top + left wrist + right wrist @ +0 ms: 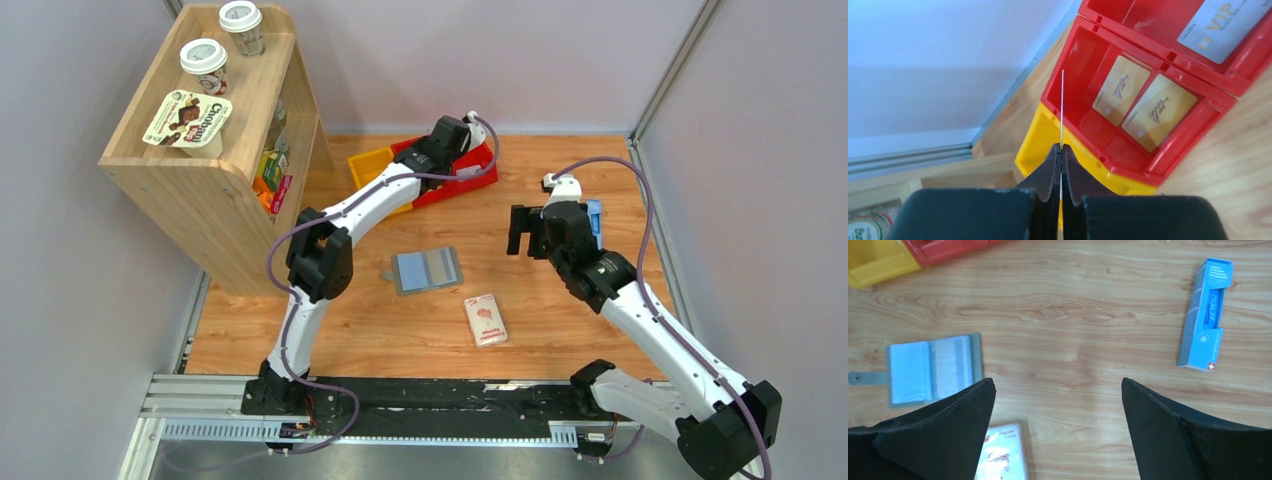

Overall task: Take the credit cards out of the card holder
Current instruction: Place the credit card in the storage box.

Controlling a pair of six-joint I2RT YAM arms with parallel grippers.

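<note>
Credit card (1062,106) edge-on in left tool (1061,148)

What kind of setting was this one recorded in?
Most likely a robot test cell, not a home: plain grey partition walls in metal framing enclose the wood-grain tabletop, and a small wooden shelf holds lidded cups as props.

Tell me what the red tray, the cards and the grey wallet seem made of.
Red tray: probably moulded plastic, glossy walls with ribs. Gold cards: likely plastic, satin sheen, printed VIP logo. Card in left gripper: thin, stiff edge. Grey wallet: matte cover, fabric or faux leather, I can't tell; pockets look like cloudy film.
</note>
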